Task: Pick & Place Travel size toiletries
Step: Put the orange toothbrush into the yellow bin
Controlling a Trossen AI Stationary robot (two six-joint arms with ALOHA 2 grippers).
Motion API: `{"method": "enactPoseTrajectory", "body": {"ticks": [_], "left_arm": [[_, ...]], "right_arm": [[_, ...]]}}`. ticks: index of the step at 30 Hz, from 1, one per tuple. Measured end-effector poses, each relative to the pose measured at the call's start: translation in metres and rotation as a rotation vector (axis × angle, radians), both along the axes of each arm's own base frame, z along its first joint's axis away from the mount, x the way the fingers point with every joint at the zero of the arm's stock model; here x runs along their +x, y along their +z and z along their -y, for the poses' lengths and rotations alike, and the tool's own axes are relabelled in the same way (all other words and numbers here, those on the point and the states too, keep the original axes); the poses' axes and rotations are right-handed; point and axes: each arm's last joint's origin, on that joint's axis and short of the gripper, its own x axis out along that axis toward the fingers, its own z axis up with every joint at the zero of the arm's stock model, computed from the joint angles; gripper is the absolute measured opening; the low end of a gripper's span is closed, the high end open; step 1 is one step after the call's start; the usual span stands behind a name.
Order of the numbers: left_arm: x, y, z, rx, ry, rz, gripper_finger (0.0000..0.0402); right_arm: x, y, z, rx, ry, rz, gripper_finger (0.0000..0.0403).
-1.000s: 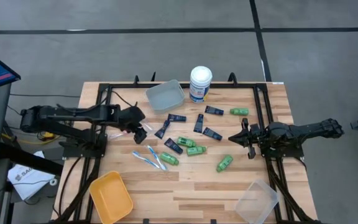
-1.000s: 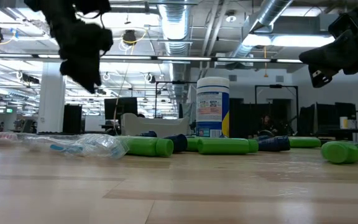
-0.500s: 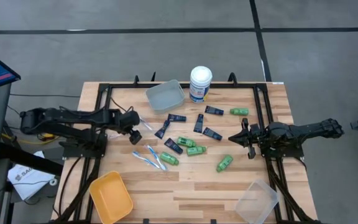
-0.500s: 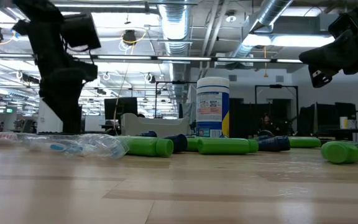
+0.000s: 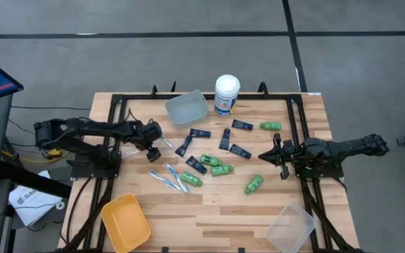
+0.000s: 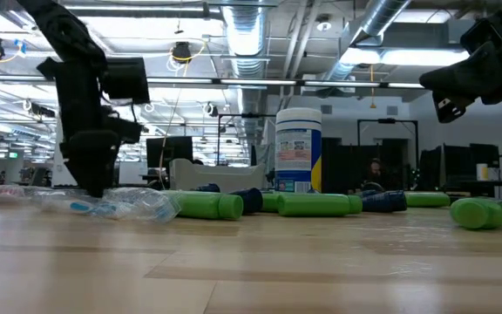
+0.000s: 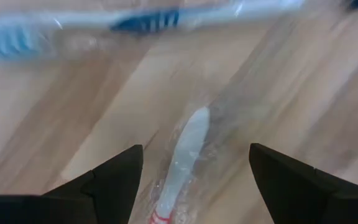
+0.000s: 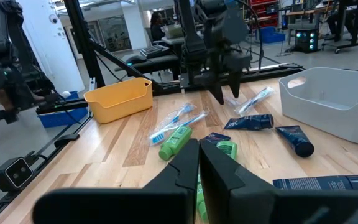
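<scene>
This is a robotics lab or workshop set in a large industrial hall. A pale wooden butcher-block table (image 5: 209, 211) bolted with a black metal frame (image 5: 297, 119) stands on a bare grey concrete floor (image 5: 188, 56) marked with dark lines. Overhead run exposed silver ventilation ducts (image 6: 249, 39) and rows of strip lights (image 6: 234, 81). Beyond the table stand dark workbenches with monitors (image 6: 168, 150), black metal stands (image 8: 92, 56) and a person (image 8: 157, 23) far off among the benches.
</scene>
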Motion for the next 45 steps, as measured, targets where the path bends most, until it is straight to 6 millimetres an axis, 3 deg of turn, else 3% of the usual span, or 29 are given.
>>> {"method": "enactPoseTrajectory", "body": {"ticks": [7,20,27,31,37,41,45], "left_arm": [[0.004,-0.009,-0.001,-0.017,-0.001,-0.052,0.0251],[-0.002,0.006,-0.001,0.059,0.012,0.014,0.0020],[0.000,0.010,0.000,0.025,0.009,0.057,0.0030],[0.008,0.028,0.002,0.008,-0.029,0.155,0.0017],[0.018,0.079,0.018,-0.035,-0.147,0.403,0.0019],[0.019,0.116,0.044,-0.142,-0.293,0.575,0.0018],[0.016,0.144,0.082,-0.289,-0.486,0.674,0.0017]], "right_arm": [[0.000,0.000,0.000,0.000,0.000,0.000,0.0006],[0.000,0.000,0.000,0.000,0.000,0.000,0.0006],[0.000,0.000,0.000,0.000,0.000,0.000,0.0006],[0.000,0.000,0.000,0.000,0.000,0.000,0.0006],[0.000,0.000,0.000,0.000,0.000,0.000,0.0006],[0.000,0.000,0.000,0.000,0.000,0.000,0.0006],[0.000,0.000,0.000,0.000,0.000,0.000,0.0006]]}}
